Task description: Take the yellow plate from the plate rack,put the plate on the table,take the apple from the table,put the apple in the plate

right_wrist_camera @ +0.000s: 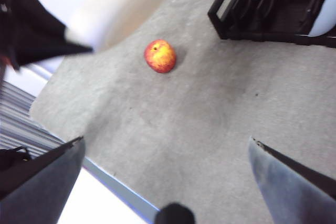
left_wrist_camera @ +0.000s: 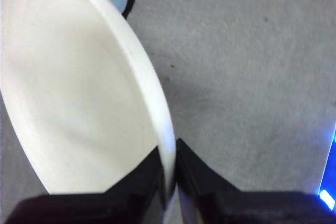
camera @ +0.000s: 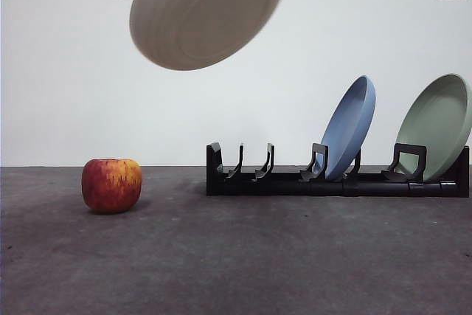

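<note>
The left hand (left_wrist_camera: 169,182) pinches the plate (camera: 208,11) by its rim, jaws pressed on either side of the edge, and holds it tilted high above the desk (camera: 236,256), clear of the rack (camera: 335,178). The apple (camera: 111,184) sits on the desk, apart from the rack's empty end. The blue plate (camera: 349,127) and green plate (camera: 436,125) lean in their slots. The right hand (right_wrist_camera: 168,150) hangs above the desk with jaws spread wide, holding nothing, the apple in its sight.

The step in hand looks like setting the plate down. To do it well, the plate should be brought level, underside down, over the bare stretch of desk in front, well apart from the apple and rack. It should be lowered slowly until the base rests flat; only then should the left hand open, as a rim grip may let a tilted plate swing or clatter. Leaving the apple's side free would ease the right hand's reach.
</note>
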Controlling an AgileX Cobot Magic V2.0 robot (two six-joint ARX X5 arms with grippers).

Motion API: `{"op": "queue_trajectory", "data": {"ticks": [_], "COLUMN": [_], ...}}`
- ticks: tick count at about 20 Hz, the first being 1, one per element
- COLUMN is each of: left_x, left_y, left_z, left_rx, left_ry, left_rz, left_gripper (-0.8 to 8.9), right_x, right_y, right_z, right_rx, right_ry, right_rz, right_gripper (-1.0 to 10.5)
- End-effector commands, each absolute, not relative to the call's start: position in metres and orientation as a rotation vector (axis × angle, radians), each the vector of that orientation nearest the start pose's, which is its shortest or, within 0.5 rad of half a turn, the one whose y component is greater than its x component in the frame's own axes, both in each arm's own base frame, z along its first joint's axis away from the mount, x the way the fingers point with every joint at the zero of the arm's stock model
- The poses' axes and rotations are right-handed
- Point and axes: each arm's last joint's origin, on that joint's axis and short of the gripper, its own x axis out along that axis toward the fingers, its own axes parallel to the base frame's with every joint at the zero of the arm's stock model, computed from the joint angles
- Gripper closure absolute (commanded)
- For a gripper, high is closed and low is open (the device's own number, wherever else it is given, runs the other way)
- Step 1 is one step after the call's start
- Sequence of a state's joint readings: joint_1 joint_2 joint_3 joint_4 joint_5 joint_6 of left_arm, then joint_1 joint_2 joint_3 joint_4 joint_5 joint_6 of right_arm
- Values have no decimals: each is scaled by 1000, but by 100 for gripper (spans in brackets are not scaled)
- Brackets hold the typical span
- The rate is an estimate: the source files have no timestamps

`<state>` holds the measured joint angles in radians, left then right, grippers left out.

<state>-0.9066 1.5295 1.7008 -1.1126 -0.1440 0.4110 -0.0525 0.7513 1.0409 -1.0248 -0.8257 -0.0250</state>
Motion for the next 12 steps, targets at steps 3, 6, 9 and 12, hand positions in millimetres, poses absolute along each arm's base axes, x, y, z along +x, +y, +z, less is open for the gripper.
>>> {"op": "queue_trajectory", "data": {"ticks": [3, 6, 9, 12], "left_x": [164, 146, 134, 134], "left_y": [-259, -271, -278, -284], "left_z": [331, 286, 249, 218], "left_rx": [1049, 1141, 1192, 1261], "left_ry": [760, 741, 717, 780], "left_rz": [-856, -838, -840, -836], "left_gripper": [820, 820, 820, 820], "right_x": [109, 109, 109, 109], "right_y": [16, 16, 16, 16], "right_z": [355, 355, 355, 355], "right_rx": [278, 278, 278, 278], "right_ry": [647, 646, 645, 645], "right_rz": [789, 793, 793, 793], "right_gripper": [349, 349, 349, 349]}}
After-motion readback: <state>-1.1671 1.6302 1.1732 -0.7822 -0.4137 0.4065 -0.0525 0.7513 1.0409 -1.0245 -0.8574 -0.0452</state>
